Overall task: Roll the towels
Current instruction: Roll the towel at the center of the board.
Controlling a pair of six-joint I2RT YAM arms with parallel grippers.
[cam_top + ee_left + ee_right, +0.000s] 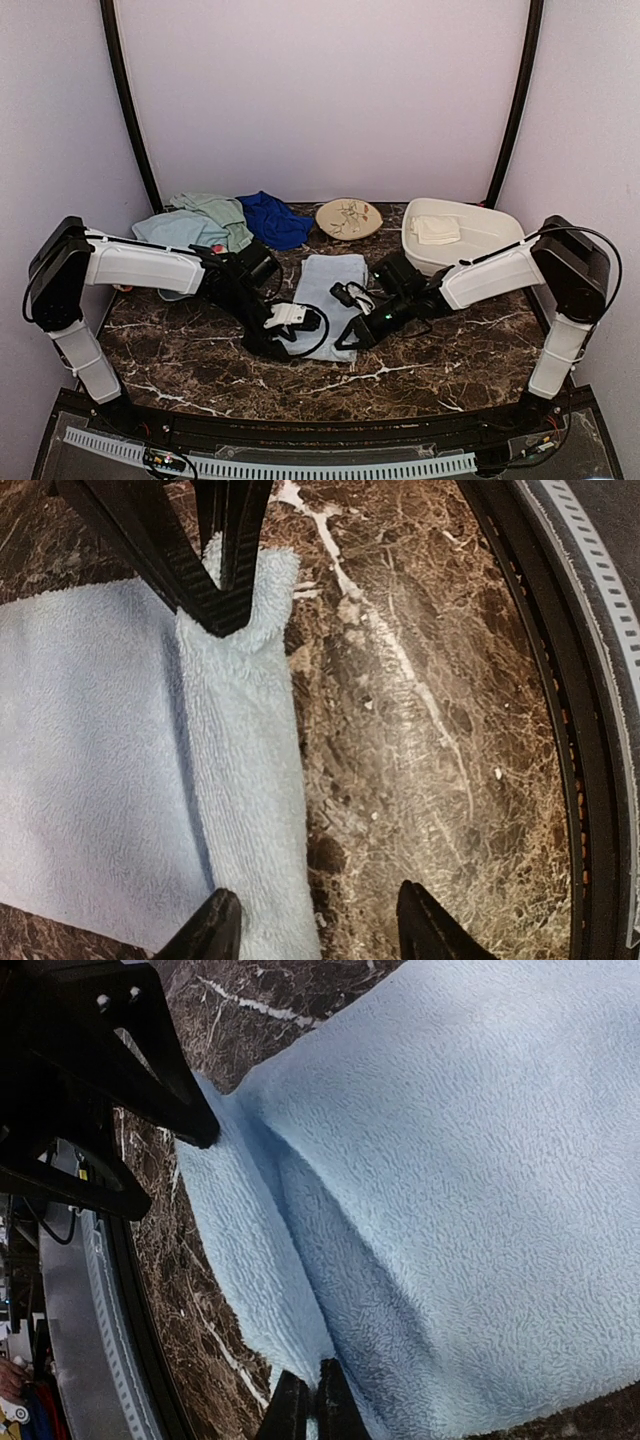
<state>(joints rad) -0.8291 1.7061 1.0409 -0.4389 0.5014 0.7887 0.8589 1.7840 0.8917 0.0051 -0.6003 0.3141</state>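
A light blue towel (pixel 335 285) lies flat at the table's centre, its near edge turned over into a narrow fold (pixel 245 780). My right gripper (pixel 310 1410) is shut on one end of that fold; in the left wrist view its black fingers (pixel 225 575) pinch the fold's far end. My left gripper (pixel 318 930) is open at the other end, one fingertip (pixel 215 930) over the cloth and the other over bare marble. More towels sit at the back left: pale green (pixel 215 212), light blue (pixel 175 230) and royal blue (pixel 272 218). A cream one (pixel 436 230) lies in the tub.
The white tub (pixel 490 240) stands at the back right, and the round beige plate (pixel 348 218) sits behind the flat towel. The table's black front rail (pixel 590 730) runs close to the fold. Both arms meet over the middle of the marble top (pixel 450 350).
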